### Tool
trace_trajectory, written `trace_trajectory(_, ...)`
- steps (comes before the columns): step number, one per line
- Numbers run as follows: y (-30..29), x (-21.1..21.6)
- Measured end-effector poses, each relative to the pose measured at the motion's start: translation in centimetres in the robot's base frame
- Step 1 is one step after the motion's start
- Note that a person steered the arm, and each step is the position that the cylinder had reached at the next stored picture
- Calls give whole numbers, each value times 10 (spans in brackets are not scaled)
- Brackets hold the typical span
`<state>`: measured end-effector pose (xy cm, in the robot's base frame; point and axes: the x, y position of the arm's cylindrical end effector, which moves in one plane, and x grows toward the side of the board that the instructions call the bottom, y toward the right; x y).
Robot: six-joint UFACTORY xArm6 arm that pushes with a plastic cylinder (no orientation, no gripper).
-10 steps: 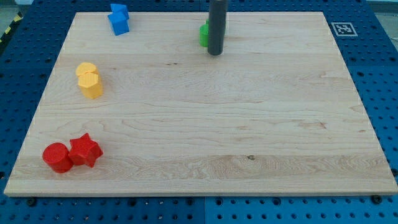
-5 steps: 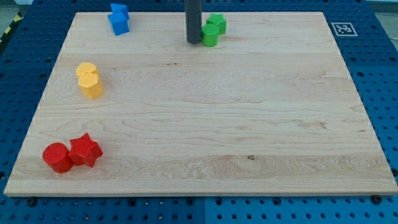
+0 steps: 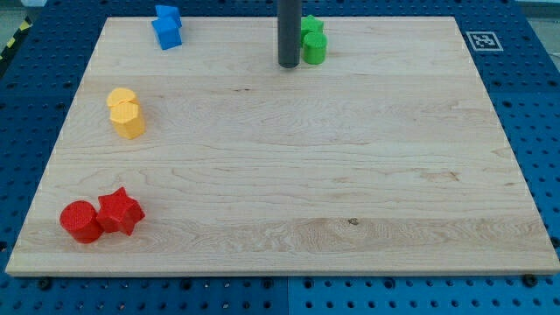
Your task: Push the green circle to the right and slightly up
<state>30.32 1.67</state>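
Note:
The green circle (image 3: 314, 48) stands near the top edge of the wooden board (image 3: 289, 175), a little right of the middle. A second green block (image 3: 311, 26) sits right behind it, touching it; its shape is hard to make out. My tip (image 3: 288, 65) is on the board just left of the green circle, touching or almost touching its left side. The dark rod rises straight up out of the view's top.
Two blue blocks (image 3: 166, 26) sit at the top left. Two yellow blocks (image 3: 126, 113) sit at the left. A red circle (image 3: 80, 220) and a red star (image 3: 120, 212) sit at the bottom left. A marker tag (image 3: 480, 40) lies off the top right corner.
My tip went from in front of the green blocks to their left side, then pushed right. The green circle and the block behind it have shifted right.

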Motion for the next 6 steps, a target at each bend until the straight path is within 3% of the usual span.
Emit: trace_trajectory(6, 53, 20)
